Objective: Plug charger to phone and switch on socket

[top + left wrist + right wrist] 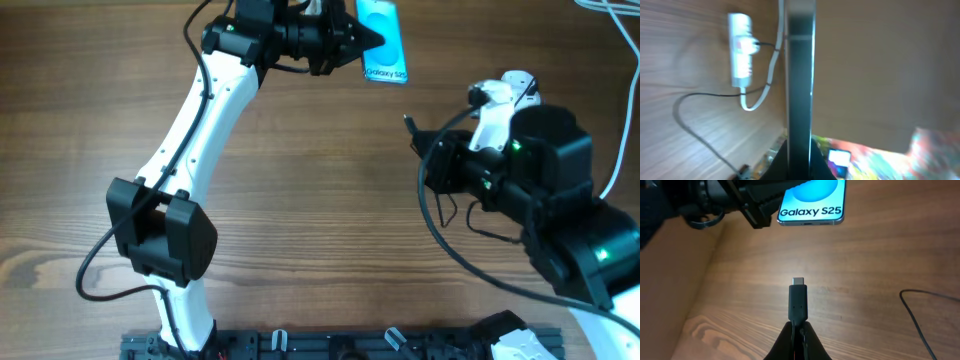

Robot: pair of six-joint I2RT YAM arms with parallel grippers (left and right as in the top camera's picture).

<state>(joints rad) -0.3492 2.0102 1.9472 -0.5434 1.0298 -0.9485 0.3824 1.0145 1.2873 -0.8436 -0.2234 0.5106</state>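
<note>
Overhead view: left gripper (362, 40), at the far edge of the table (300, 250), closed on the left side of the phone (388, 50), turquoise screen up; whether the phone rests on the wood cannot be told from here. Right gripper (418, 135), right of centre, clamped on the charger (409, 123), small plug tip pointing toward the phone and well apart from it. Socket (512, 88), white, partly hidden behind the right arm; the thin black cable loops beneath that arm. Left wrist view: phone seen edge-on as a dark upright bar, jaws tight on it at the base of the picture. The socket lies on the wood beyond, a dark plug apparently seated in its side, white lead (757, 97) curling from its end; switch position too blurred to tell. Right wrist view: fingers pinched together on the charger's black shank, metal tip projecting forward. The phone's lower edge lies ahead, slightly right of the tip's line, with bare wood between the two; the left gripper grips the phone's side. Step in hand, by judgement: taking the charger away from the phone to put it down, tip clear of the port; switching the socket not yet done. Next move calls for the right gripper to lower the charger to the table, away from the phone, and let go. The left gripper carries the phone away to the left.
</note>
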